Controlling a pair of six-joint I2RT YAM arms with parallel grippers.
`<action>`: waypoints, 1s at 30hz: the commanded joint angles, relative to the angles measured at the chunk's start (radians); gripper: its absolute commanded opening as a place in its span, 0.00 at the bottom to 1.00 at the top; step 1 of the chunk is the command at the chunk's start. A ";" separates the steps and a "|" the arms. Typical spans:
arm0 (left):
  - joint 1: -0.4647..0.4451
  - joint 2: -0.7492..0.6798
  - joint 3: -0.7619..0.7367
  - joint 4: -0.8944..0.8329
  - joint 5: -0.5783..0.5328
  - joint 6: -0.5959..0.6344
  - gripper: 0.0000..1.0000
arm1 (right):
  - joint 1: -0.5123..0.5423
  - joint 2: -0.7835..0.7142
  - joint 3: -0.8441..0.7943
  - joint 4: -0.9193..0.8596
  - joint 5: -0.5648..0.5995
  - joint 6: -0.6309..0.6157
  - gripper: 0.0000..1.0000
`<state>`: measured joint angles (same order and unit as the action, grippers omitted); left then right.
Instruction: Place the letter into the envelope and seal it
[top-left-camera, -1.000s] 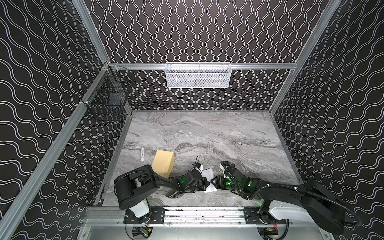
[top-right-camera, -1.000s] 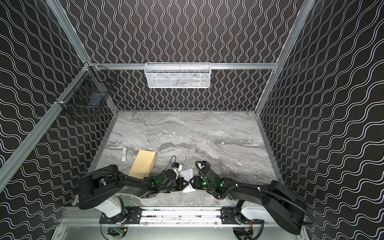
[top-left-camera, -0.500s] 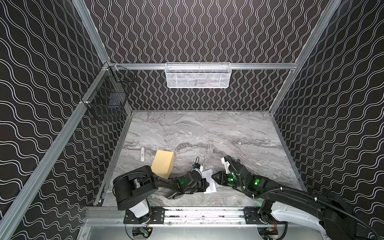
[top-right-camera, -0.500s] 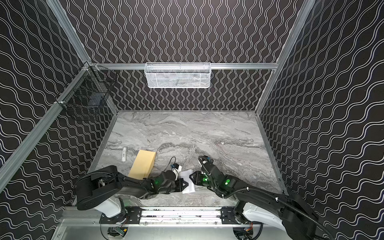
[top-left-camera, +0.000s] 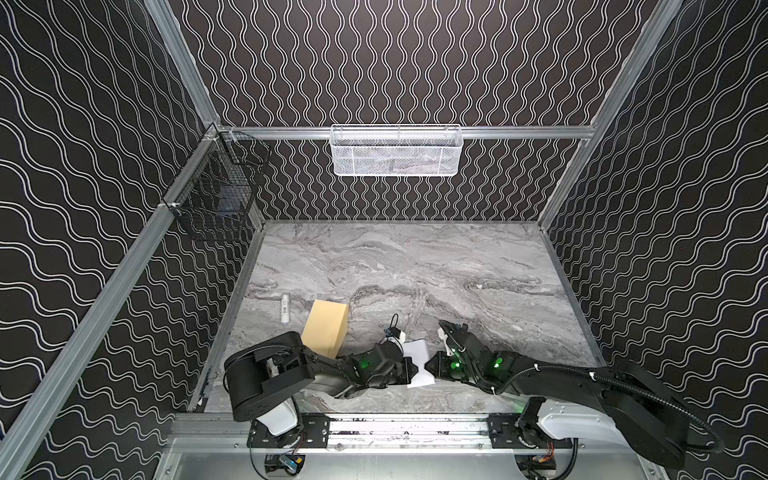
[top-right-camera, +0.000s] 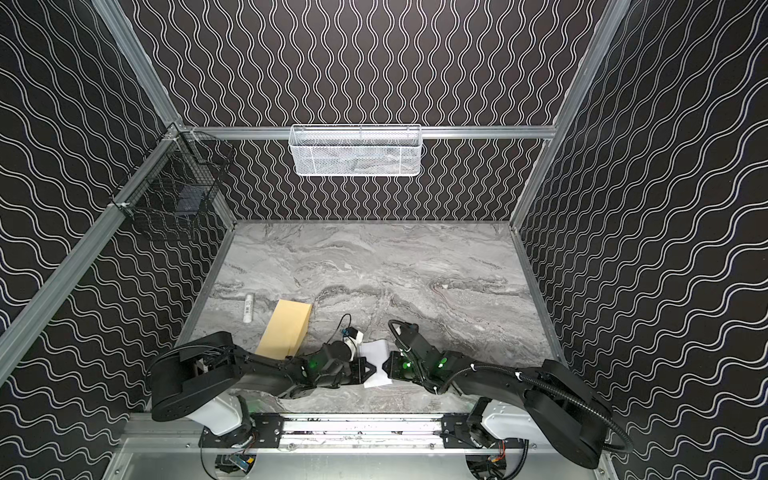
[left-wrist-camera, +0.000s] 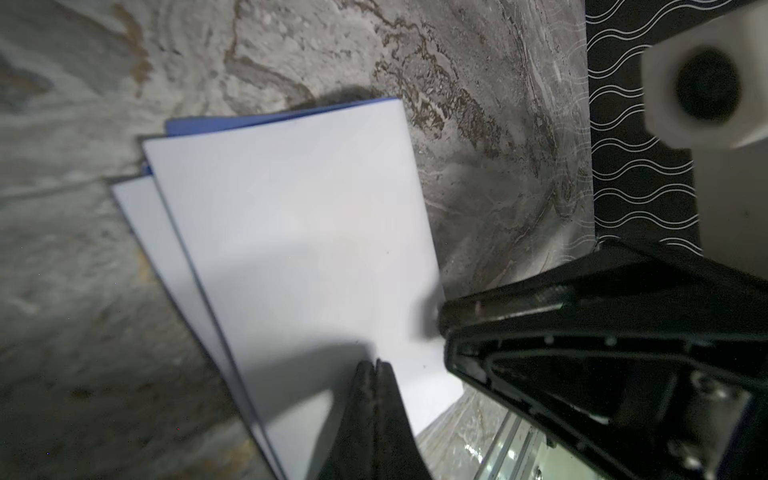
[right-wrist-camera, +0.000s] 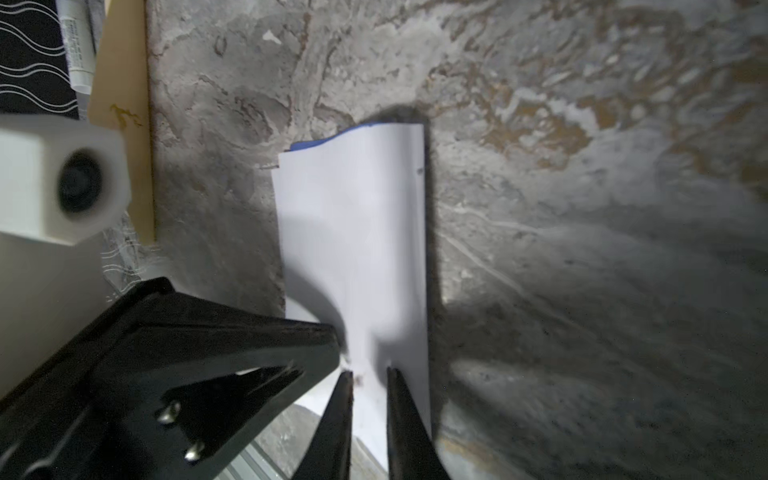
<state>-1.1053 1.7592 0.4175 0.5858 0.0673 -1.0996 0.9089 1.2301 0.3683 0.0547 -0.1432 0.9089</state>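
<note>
The letter (top-left-camera: 417, 351) (top-right-camera: 374, 351), folded with its white back up and a blue edge peeking out, lies near the front rail between both grippers. In the left wrist view my left gripper (left-wrist-camera: 376, 365) is shut, its tips resting on the letter (left-wrist-camera: 299, 228). From the opposite side my right gripper (right-wrist-camera: 370, 372) has closed to a narrow gap, and the letter (right-wrist-camera: 357, 232) bunches between its tips. In both top views the tan envelope (top-left-camera: 326, 328) (top-right-camera: 286, 328) lies flat to the left, partly hidden by the left arm.
A small white tube (top-left-camera: 285, 307) lies left of the envelope, near the left wall. A white mesh basket (top-left-camera: 395, 151) hangs on the back wall and a black wire basket (top-left-camera: 216, 195) on the left wall. The metal front rail (top-left-camera: 395, 426) runs under the bases of both arms.
My right gripper has swung in onto the letter's right end and its jaws have narrowed from about half open to a small gap. The left gripper stays shut in place.
</note>
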 joint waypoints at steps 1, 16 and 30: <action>-0.001 0.006 -0.002 -0.067 -0.009 0.004 0.00 | -0.001 0.022 -0.002 0.004 0.015 0.007 0.19; -0.002 -0.001 -0.004 -0.063 -0.013 0.006 0.00 | -0.004 0.024 -0.004 -0.031 0.033 -0.009 0.27; -0.002 -0.098 0.005 -0.030 -0.010 -0.006 0.05 | -0.005 0.038 -0.014 -0.056 0.030 -0.057 0.22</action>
<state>-1.1065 1.6821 0.4072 0.5407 0.0601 -1.0992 0.9031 1.2602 0.3656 0.0631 -0.1265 0.8658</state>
